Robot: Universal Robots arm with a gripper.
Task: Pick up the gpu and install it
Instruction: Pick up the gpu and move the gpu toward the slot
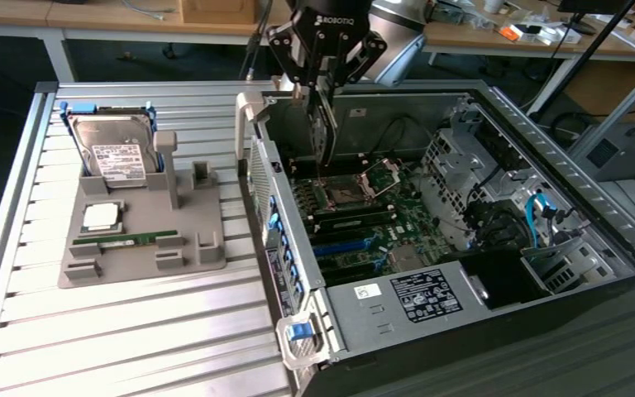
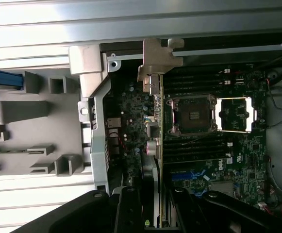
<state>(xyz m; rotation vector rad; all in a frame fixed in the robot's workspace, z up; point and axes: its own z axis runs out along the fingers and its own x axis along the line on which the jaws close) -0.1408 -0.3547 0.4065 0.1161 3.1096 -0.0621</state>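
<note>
Gripper (image 1: 320,83), part-closed on upright gpu (image 1: 321,132), holds it over motherboard (image 1: 406,219) beneath; install step, likely needing careful alignment before seating.

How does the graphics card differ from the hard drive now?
The graphics card hangs on edge in the gripper above the motherboard; the hard drive leans in the gray holder outside the case. The card shows thin and dark; the drive is silver with a white label. Both are flat.

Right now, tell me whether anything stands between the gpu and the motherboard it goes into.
Nothing visible does. The gripper holds the gpu edge-down over the open case, and the gap down to the motherboard looks free.
</note>
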